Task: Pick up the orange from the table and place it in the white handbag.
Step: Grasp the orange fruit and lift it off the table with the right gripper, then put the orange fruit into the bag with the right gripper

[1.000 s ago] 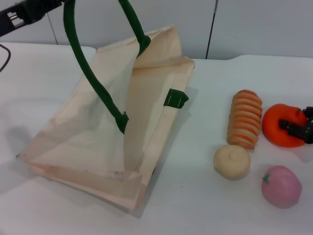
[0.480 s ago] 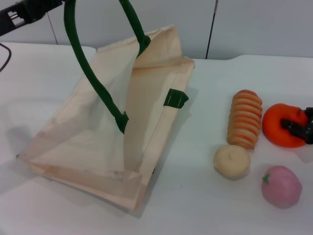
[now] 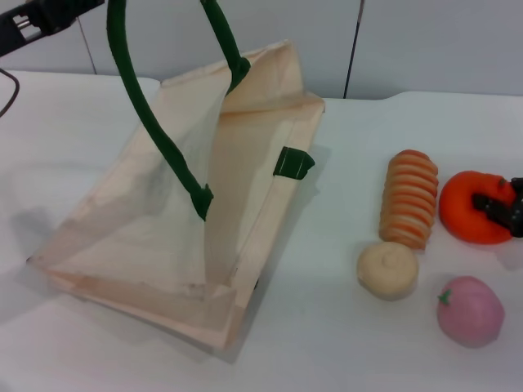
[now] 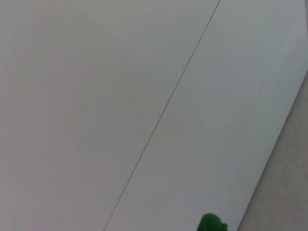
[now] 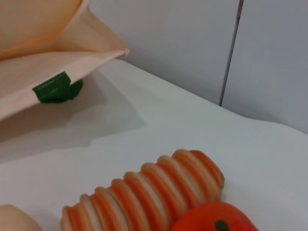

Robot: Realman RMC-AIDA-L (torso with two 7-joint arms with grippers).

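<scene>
While right gripper (image 3: 505, 208) closes on one orange (image 3: 470, 208) at far right, left gripper (image 3: 37, 18) (finger state unclear) holds up white handbag (image 3: 163, 237) handle; one striped roll (image 3: 409, 198) beside.

White table (image 3: 343, 343). Cream white handbag (image 3: 155, 237) with dark green handles (image 3: 147, 114) and a dark green tab (image 3: 293, 163). Near the table's right edge: bright orange-red orange (image 3: 474, 208) with a small dark green stem nub; oblong roll (image 3: 409, 198) banded in orange and cream stripes; plain cream-beige bun (image 3: 387, 269); pink round fruit (image 3: 470, 311) with a green stem. Black right gripper (image 3: 508, 208).
</scene>
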